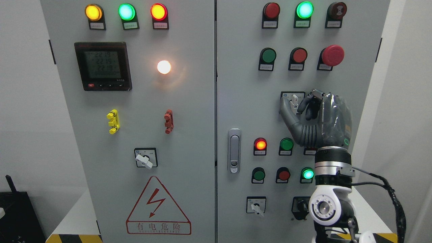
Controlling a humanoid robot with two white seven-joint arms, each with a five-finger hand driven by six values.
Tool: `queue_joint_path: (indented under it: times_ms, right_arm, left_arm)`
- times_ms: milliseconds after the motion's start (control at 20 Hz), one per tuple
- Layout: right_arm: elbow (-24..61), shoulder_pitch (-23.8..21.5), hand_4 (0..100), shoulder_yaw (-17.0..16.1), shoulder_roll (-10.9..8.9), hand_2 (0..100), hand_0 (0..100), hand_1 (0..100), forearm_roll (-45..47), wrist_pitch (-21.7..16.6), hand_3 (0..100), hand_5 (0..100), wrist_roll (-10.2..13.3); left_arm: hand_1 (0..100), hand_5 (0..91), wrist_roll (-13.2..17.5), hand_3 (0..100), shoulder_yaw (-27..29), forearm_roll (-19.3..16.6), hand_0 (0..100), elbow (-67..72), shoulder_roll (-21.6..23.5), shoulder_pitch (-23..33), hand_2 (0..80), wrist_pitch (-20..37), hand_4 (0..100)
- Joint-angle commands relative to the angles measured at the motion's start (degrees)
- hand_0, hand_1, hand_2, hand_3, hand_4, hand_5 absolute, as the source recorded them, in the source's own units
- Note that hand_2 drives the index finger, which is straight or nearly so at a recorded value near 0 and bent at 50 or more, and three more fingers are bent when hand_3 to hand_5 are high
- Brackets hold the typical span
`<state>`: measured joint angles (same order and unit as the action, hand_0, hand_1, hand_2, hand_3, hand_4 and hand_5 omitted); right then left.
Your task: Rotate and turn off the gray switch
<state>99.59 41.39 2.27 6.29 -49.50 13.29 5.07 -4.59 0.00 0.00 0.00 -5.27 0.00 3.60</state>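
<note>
The gray rotary switch (294,100) sits on a white square plate on the right cabinet door (243,101), below the row of green and red push buttons. Its pale lever points roughly upward. My right hand (294,107) reaches up from the lower right and is at the switch. The thumb (286,111) lies on the lever's left and the curled index finger (304,104) on its right, pinching it. The palm is to the right of the plate. The left arm is out of view.
A red mushroom button (332,55) is above the hand. Lit red (260,144) and green (307,173) lamps are below it. Other rotary switches sit at the lower right door (257,206) and on the left door (145,158). A door handle (234,151) is at the middle.
</note>
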Motion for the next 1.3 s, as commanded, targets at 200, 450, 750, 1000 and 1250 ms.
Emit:
queue_joint_path:
  times_ms: [200,450,750,1000,1250]
  right_arm:
    - [0.7,-0.3,99,0.3,-0.22,73,22,41,0.1,0.1,100,100,1.3]
    - [1.7,-0.4,99,0.3,-0.31,73,22,42,0.1,-0.2,100,100,1.5]
    - [4.1,-2.1,99,0.3,-0.93,73,22,42,0.3,-4.1,100,100,3.6]
    - [5.8,-5.9,97,0.0,-3.65,71,23,40,0.3,-11.6,100,100,9.2]
    - [8.1,-11.1,95,-0.6,-6.99,60,28,37,0.8,-22.4,98,97,11.0]
  left_arm:
    - [39,0.0,0.0,0,0.4,1.1,12,-1.5,0.0,-0.5,0.0,0.2,0]
    - [39,0.0,0.0,0,0.4,1.1,12,-1.5,0.0,-0.5,0.0,0.3,0]
    - [39,0.0,0.0,0,0.4,1.1,12,-1.5,0.0,-0.5,0.0,0.3,0]
    - [39,0.0,0.0,0,0.4,1.1,12,-1.5,0.0,-0.5,0.0,0.2,0]
    - [39,0.0,0.0,0,0.4,1.1,12,-1.5,0.0,-0.5,0.0,0.3,0]
